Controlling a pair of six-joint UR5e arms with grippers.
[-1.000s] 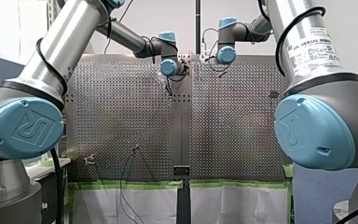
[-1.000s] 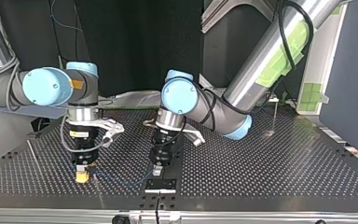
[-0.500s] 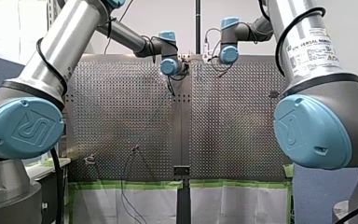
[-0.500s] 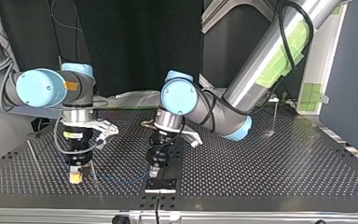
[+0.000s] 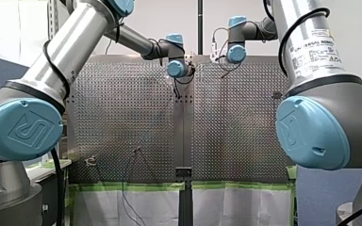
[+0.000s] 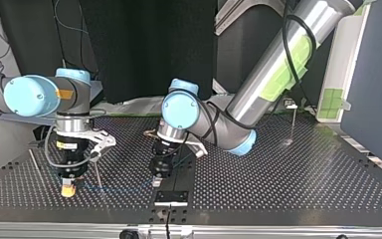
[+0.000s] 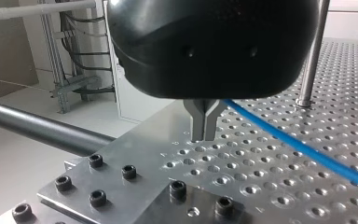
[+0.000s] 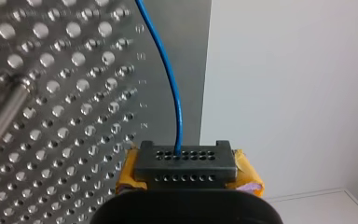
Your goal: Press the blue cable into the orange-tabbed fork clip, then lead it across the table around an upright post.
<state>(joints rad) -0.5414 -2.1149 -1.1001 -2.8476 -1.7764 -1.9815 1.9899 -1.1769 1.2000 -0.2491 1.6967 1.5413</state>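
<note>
Right fingers (image 8: 248, 176) pinch the blue cable (image 8: 173, 84); left fingers (image 7: 198, 122) closed, seemingly empty; label (image 5: 311, 49) reads "UNIVERSAL ROBOTS".

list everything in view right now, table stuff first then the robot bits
blue cable: one, blue, runs from my right gripper past my left gripper's fingers
posts: three, metal, two at the top view's left, one at its right
bracket: one, dark, at the table's edge by my left gripper
table: one, perforated metal, under all
arms: two, silver with blue joints, over the table
my left gripper: one, black, metal fingers shut
my right gripper: one, yellow pads, shut on the cable
</note>
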